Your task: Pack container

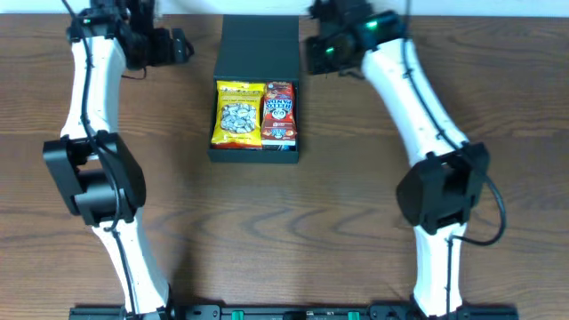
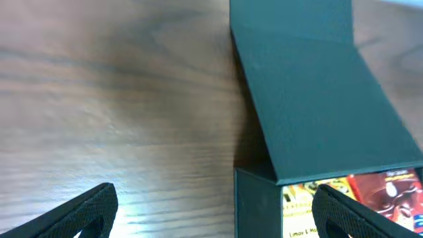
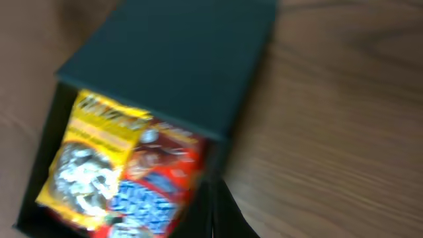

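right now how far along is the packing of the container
Done: a yellow snack packet and a red snack packet lie side by side inside the container. In hand: nothing; the left tool is open and empty beside the lid, the right tool is shut on nothing at the container's other side. Left: the hinged lid is folded back, so closing it looks like the remaining step.

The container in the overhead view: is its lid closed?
No, the lid stands open at the far edge of the container, and the yellow packet and red packet show inside.
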Available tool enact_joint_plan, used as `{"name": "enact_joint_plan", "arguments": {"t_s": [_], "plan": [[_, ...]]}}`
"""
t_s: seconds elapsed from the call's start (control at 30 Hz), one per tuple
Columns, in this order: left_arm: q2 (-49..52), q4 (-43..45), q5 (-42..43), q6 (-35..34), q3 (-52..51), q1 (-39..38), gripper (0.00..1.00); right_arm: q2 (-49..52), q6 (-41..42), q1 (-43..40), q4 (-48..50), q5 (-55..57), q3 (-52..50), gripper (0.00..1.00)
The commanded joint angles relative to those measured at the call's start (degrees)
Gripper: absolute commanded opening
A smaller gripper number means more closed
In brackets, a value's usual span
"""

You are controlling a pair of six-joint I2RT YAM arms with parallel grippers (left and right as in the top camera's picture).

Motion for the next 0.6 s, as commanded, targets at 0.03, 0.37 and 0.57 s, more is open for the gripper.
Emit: {"name": "enact_joint_plan", "arguments": {"t_s": [0.03, 0.37, 0.57], "plan": [[3.4, -3.8, 0.9, -1.7, 0.7, -0.4, 0.95, 3.5, 0.4, -5.9, -2.0, -7.8, -1.0, 0.01], [5.4, -10.6, 2.0, -0.7, -2.1, -0.6, 0.97, 10.7, -4.8, -6.8, -10.5, -13.9, -1.0, 0.02], [5.4, -10.1, 5.7, 0.0, -7.5, -0.8, 0.06, 11.5, -5.3, -6.4, -10.2, -13.9, -1.0, 0.01]]}}
